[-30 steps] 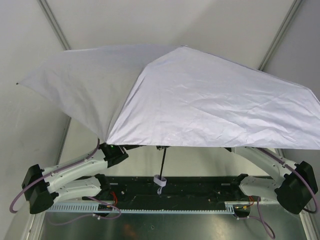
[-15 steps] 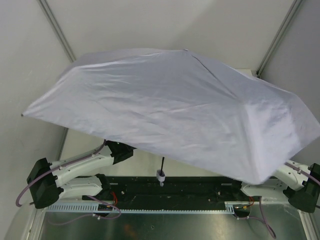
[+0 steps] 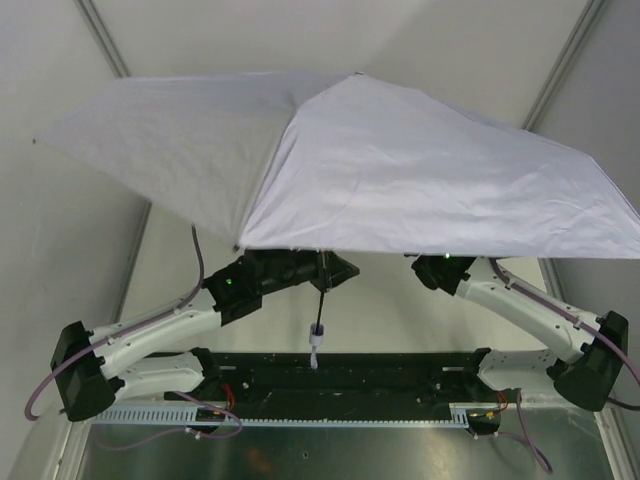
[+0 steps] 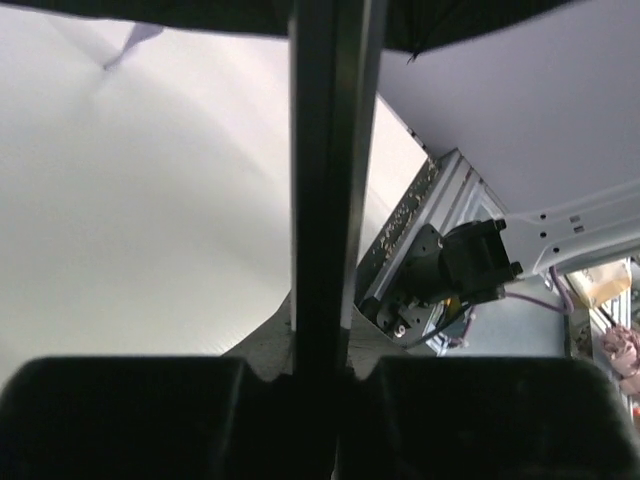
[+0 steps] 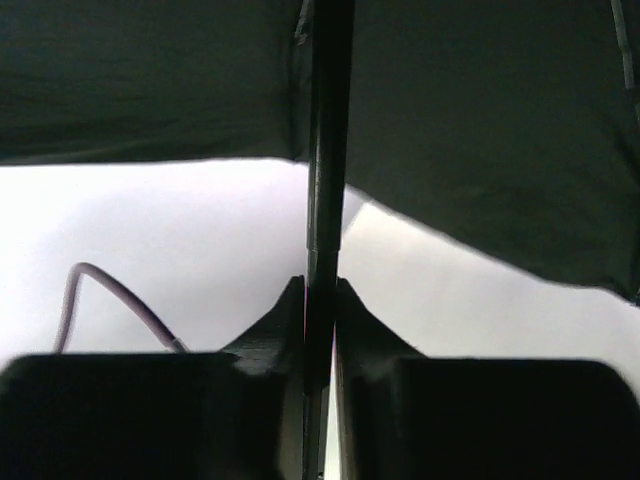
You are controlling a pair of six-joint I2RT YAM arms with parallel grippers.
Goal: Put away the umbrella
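Observation:
The umbrella stands open, its pale lavender-grey canopy [image 3: 400,170] spread wide above both arms. Its thin black shaft [image 3: 321,295] hangs down to the small handle [image 3: 316,335] over the black base rail. My left gripper [image 3: 322,268] is shut on the shaft just under the canopy; in the left wrist view the shaft [image 4: 325,200] runs straight up between the jaws of that gripper [image 4: 322,350]. My right gripper [image 3: 425,265] reaches under the canopy's right half, and this gripper [image 5: 320,300] is opening around a thin black rod [image 5: 325,150] of the umbrella's frame. Dark canopy underside [image 5: 480,120] fills the view above.
A black rail [image 3: 400,375] and a white slotted cable duct [image 3: 300,415] cross the near edge, with a metal plate [image 3: 350,455] in front. White backdrop walls with grey poles [image 3: 105,45] close in behind. A black arm joint [image 4: 470,265] shows on each side of the shaft.
The canopy dipped forward over the right arm half a second ago and has swung back up and level. Both grippers now sit under the canopy, the left lower, at the shaft.

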